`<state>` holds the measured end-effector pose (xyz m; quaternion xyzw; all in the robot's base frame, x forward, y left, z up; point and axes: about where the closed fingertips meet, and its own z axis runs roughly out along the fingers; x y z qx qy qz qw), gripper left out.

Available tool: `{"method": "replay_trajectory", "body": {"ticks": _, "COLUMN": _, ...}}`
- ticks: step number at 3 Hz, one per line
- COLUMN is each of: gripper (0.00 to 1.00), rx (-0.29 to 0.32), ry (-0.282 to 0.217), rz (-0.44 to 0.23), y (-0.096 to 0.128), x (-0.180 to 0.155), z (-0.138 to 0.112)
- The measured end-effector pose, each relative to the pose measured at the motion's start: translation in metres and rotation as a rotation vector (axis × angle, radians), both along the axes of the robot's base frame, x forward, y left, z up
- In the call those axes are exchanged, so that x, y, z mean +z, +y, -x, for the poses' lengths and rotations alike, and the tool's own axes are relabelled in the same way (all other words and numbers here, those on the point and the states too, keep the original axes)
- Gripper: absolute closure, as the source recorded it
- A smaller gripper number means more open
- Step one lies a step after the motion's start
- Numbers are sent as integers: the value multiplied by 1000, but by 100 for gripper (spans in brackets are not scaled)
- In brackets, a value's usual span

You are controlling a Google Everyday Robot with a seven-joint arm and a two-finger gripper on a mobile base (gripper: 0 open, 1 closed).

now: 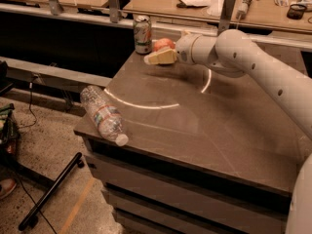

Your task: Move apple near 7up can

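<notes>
Beside the 7up can (143, 34): apple (164, 44), our tool (157, 53) against it; we cannot tell its grip.
Apple: we judge it firm, smooth, roll-prone; hold its widest middle.

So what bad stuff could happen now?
The 7up can stands upright by the far edge of the table, right beside the gripper and the apple; a small push could knock it over or off. The apple is round, so it might roll away if bumped. The plastic bottle lies at the left edge, its cap end sticking out; a bump might drop it.
</notes>
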<state>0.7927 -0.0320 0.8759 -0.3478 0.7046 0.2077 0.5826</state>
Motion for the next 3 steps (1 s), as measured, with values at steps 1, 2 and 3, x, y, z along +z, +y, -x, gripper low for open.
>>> {"method": "replay_trajectory", "body": {"ticks": 1, "gripper": 0, "rx": 8, "ry": -4, "rz": -11, "y": -27, "x": 7, "z": 6}}
{"method": "replay_trajectory", "body": {"ticks": 2, "gripper": 0, "rx": 64, "ry": -1, "rz": -9, "y": -112, "x": 32, "z": 37}}
{"method": "replay_trajectory", "body": {"ticks": 3, "gripper": 0, "rx": 64, "ry": -1, "rz": -9, "y": -112, "x": 32, "z": 37}}
